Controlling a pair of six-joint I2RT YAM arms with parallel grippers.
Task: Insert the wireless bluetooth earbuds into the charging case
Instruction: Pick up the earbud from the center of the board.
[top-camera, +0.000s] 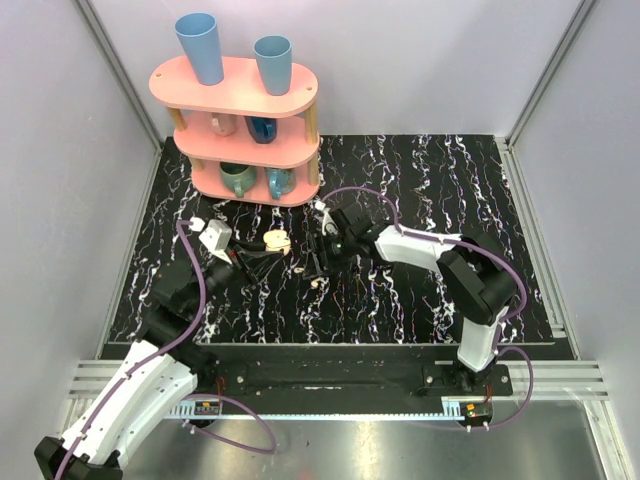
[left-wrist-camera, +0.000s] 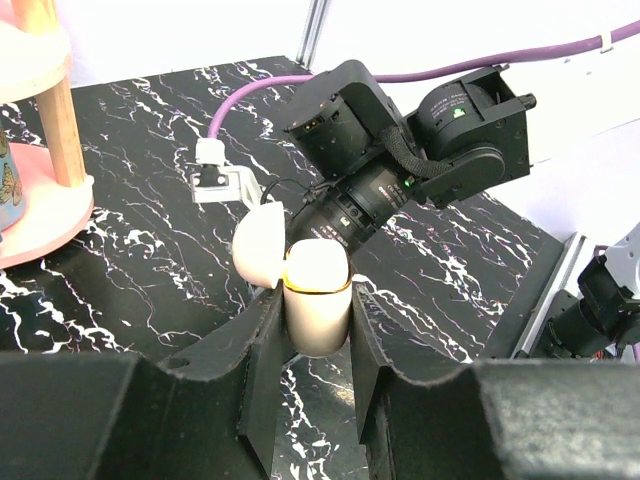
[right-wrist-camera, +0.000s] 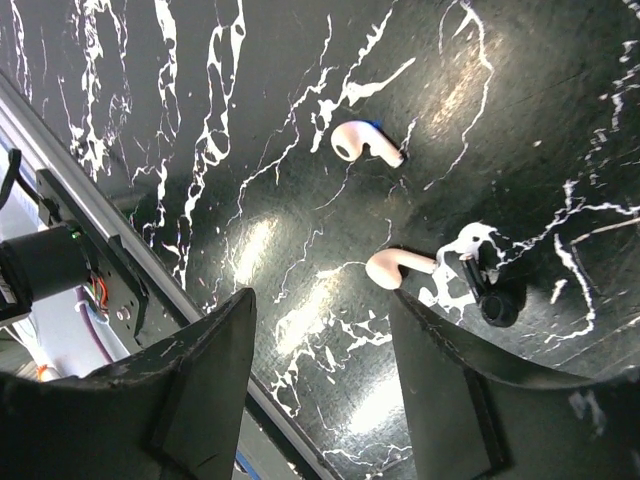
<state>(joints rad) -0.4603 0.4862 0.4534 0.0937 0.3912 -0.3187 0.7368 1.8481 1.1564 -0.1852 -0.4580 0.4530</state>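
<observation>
My left gripper (left-wrist-camera: 318, 335) is shut on the charging case (left-wrist-camera: 318, 305), a small cream box with a gold rim, held upright just above the mat. Its lid (left-wrist-camera: 258, 245) hangs open to the left. From above, the case (top-camera: 276, 240) sits left of the mat's centre. Two cream-white earbuds lie on the black marbled mat: one (right-wrist-camera: 365, 142) farther off, the other (right-wrist-camera: 395, 267) beside the tip of my right finger. My right gripper (right-wrist-camera: 322, 300) hovers over the mat, open, with nothing between its fingers. In the top view it (top-camera: 320, 262) is just right of the case.
A pink three-tier shelf (top-camera: 240, 150) with blue cups and mugs stands at the back left. A small black part (right-wrist-camera: 492, 300) lies by the nearer earbud. The mat's near edge and a metal rail (right-wrist-camera: 100, 230) run close to the right gripper.
</observation>
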